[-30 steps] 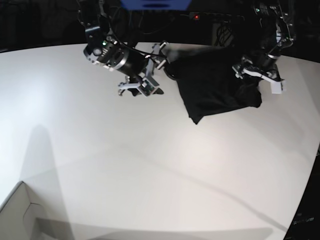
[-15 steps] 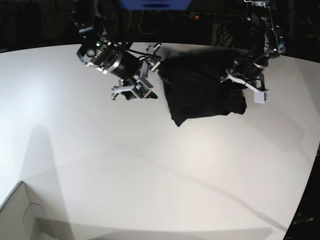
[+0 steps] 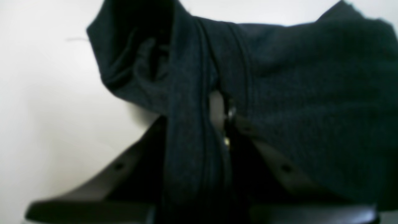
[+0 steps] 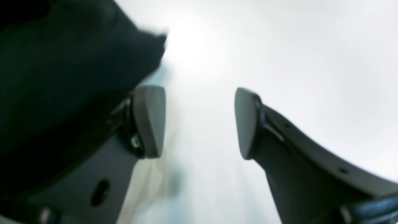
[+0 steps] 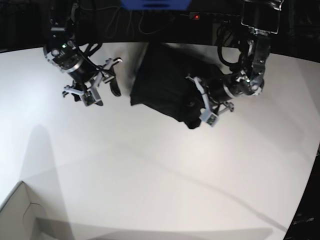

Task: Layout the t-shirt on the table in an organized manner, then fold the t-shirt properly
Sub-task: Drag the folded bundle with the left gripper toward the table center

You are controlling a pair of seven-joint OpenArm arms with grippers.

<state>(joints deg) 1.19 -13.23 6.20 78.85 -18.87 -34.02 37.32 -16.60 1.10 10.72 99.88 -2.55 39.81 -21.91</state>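
The black t-shirt (image 5: 162, 80) lies bunched on the white table (image 5: 150, 175) near its far edge. My left gripper (image 5: 202, 109) sits at the shirt's front right corner. In the left wrist view a thick fold of the t-shirt (image 3: 311, 93) runs between the fingers (image 3: 279, 168) of the left gripper (image 3: 217, 121), which is shut on it. My right gripper (image 5: 106, 80) hovers left of the shirt, apart from it. In the right wrist view the right gripper (image 4: 197, 123) stands open over the bare table (image 4: 279, 46), with the t-shirt (image 4: 62, 62) beside its left finger.
A pale cardboard box corner (image 5: 20, 215) juts in at the front left. The table's curved edge runs along the back and down the right side (image 5: 307, 165). Dark equipment and cables stand behind the far edge.
The left gripper moved the shirt left and then closed on its right side. The right arm swung left, away from the shirt, with its jaws still open.
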